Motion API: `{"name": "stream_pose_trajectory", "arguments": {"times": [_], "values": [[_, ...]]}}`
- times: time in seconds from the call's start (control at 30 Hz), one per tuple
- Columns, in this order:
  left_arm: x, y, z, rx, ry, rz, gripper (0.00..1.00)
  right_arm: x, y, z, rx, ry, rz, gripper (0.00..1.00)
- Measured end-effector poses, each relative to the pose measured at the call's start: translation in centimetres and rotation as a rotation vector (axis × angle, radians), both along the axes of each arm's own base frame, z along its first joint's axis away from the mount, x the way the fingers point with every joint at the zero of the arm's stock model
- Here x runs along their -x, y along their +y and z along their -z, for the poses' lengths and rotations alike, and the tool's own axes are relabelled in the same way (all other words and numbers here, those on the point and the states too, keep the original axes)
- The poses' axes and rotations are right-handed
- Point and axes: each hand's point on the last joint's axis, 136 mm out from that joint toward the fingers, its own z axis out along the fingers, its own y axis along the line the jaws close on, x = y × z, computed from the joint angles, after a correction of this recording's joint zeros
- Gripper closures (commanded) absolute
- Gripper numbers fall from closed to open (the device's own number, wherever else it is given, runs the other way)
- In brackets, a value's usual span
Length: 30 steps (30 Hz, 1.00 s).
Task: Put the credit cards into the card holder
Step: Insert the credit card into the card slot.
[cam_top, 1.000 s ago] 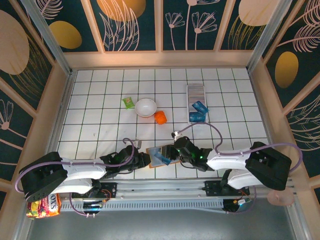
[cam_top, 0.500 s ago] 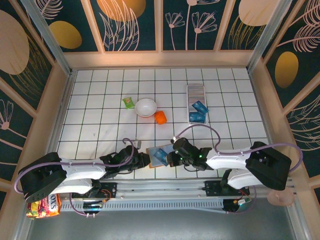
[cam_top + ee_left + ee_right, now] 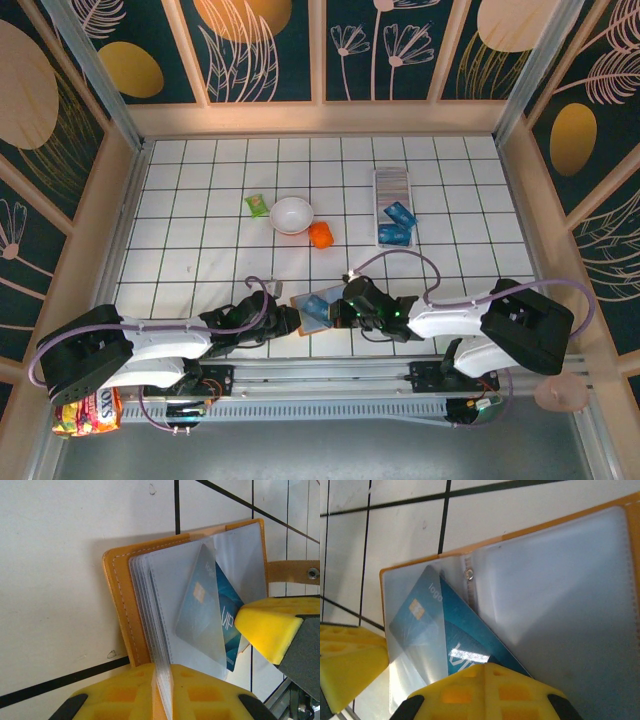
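A white tiled bench [image 3: 200, 210] seen from above, with two arms bolted at its near edge. Between them, close to that edge, lies an open tan wallet [image 3: 318, 308]. The left hand [image 3: 290, 320] pinches the wallet's left side, and in the left wrist view we see clear sleeves caught between its pads. The right hand [image 3: 341, 311] is pressed together on a blue card [image 3: 470, 635]. This card sticks slantwise out of a sleeve, its free end under the yellow pad. Its greyer part [image 3: 200, 605] sits inside the plastic.

A long slotted white tray lies well apart on the far right of the bench. Its long axis runs away from the arms, and two blue cards [image 3: 397, 214] rest on it. From the right hand it is ahead and a little to the right, so we judge the right arm the nearer. The coming move, we think, is to work the card further into the sleeve while the left hand steadies the wallet.
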Motion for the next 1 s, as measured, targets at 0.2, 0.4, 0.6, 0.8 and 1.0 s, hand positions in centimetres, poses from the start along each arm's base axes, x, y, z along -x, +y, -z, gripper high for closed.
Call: {"name": "stream_pose_trajectory", "arguments": {"times": [0.2, 0.4, 0.6, 0.8, 1.0], "values": [[0.0, 0.0, 0.0, 0.000, 0.000, 0.000, 0.85, 0.5, -0.1, 0.0, -0.007, -0.009, 0.034, 0.83], [0.0, 0.0, 0.0, -0.001, 0.000, 0.000, 0.85, 1.0, 0.6, -2.5, -0.061, -0.055, -0.026, 0.62], [-0.1, 0.6, -0.4, -0.017, -0.015, -0.012, 0.81, -0.9, 0.7, -5.6, -0.097, -0.067, -0.013, 0.63], [-0.9, -0.2, -3.6, 0.031, -0.067, -0.013, 0.88, -2.3, -1.1, -4.8, -0.062, -0.009, 0.004, 0.62], [-1.4, -2.6, -4.9, 0.040, -0.066, 0.038, 0.98, -2.8, -2.3, -3.5, -0.030, 0.066, -0.026, 0.62]]}}
